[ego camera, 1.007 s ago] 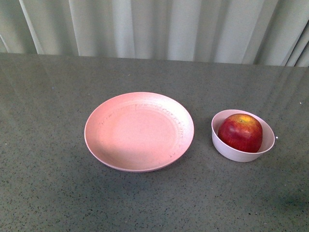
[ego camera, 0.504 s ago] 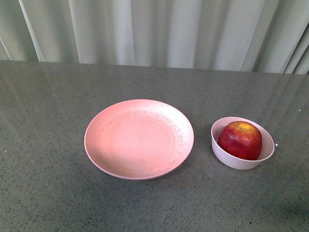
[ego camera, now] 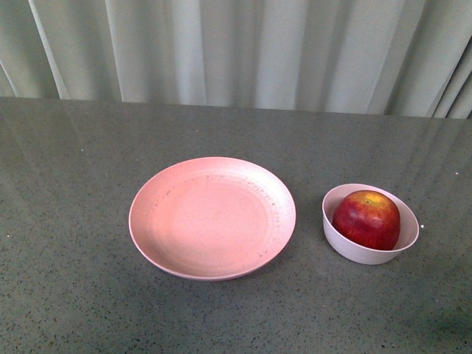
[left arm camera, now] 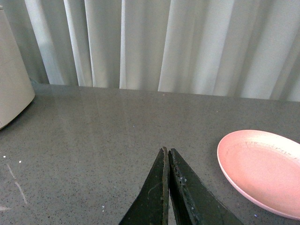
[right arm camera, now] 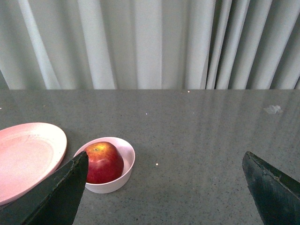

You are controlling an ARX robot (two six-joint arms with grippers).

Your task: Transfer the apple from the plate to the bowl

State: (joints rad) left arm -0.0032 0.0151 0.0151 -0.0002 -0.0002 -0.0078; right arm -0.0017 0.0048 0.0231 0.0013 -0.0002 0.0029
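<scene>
Grey stone-like table (ego camera: 74, 243) carries two dishes, and behind it hangs a pale curtain (ego camera: 243, 51) in long folds. On the right side of the table stands the bowl (ego camera: 369, 247), small and pale, and the apple (ego camera: 366, 219) sits inside it. The apple is dark red with a yellow patch on top, and it fills most of the bowl; its top rises above the rim. Just beside the bowl, to the left, lies the plate (ego camera: 212, 218), wide and pink, with nothing on it. Plate and bowl are close but they do not touch.

No arm shows in the front view. In the left wrist view, the left gripper (left arm camera: 168, 154) has its two black fingers pressed together with nothing between them. It is above bare table, and the edge of the plate (left arm camera: 262, 168) is off to one side of it. A pale rounded object (left arm camera: 11, 79) stands at the far side of this view; what it is I cannot tell.

In the right wrist view, the right gripper (right arm camera: 166, 173) is spread wide, its fingers (right arm camera: 61, 192) far apart, and it holds nothing. The bowl (right arm camera: 117, 180) with the apple (right arm camera: 103, 162) lies near one of the fingers, next to the plate (right arm camera: 28, 154).
</scene>
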